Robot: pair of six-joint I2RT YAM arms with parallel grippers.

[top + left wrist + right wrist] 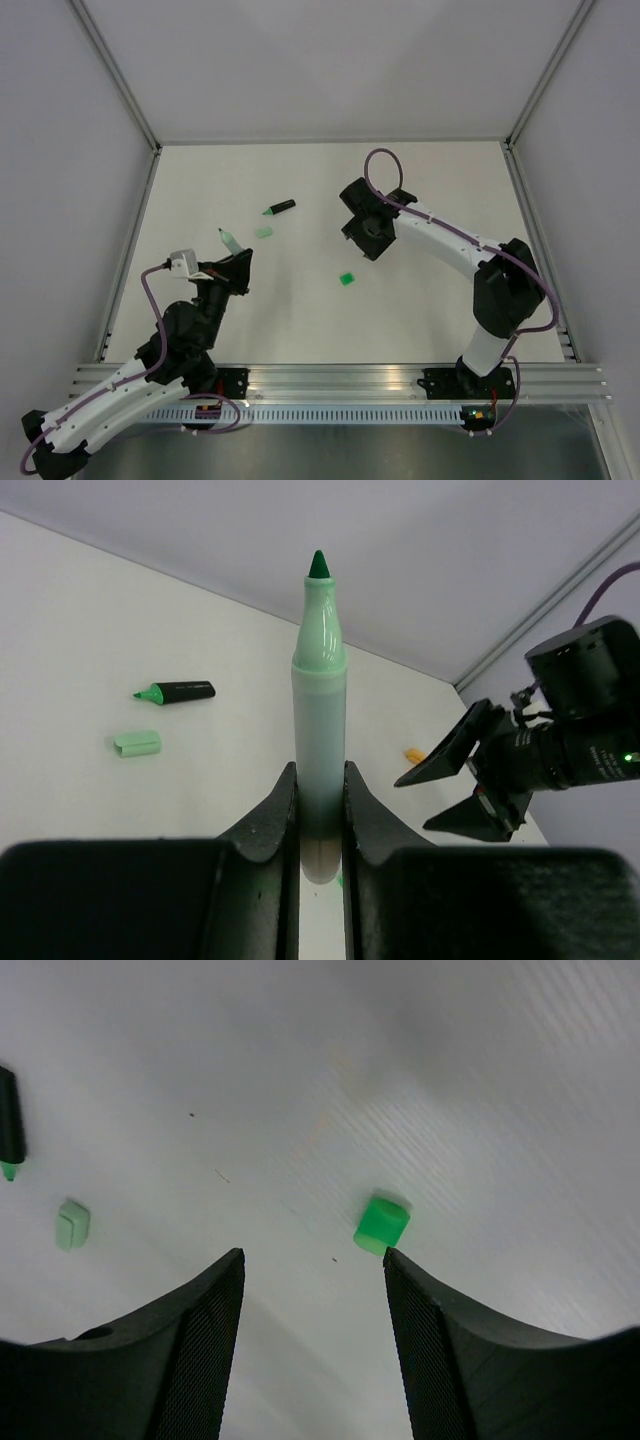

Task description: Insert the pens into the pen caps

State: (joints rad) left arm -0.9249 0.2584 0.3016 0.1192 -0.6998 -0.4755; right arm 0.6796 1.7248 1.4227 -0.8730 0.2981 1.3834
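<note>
My left gripper [237, 263] [318, 780] is shut on the pale green pen [318, 670], which it holds off the table with the uncapped dark green tip [222, 233] pointing away. The black pen with a green end [280, 208] [175, 692] [8, 1120] lies on the table, with a pale green cap [263, 232] [137, 743] [72, 1224] near it. My right gripper [360, 240] [312, 1260] is open and empty above the table. A bright green cap [347, 279] [381, 1224] lies just past its right fingertip [400, 1265].
A small orange piece [413, 753] lies by the right gripper [470, 780]; I cannot tell whether it is a pen or a cap, and it is hidden in the top view. White walls enclose the table [420, 310] at the back and both sides.
</note>
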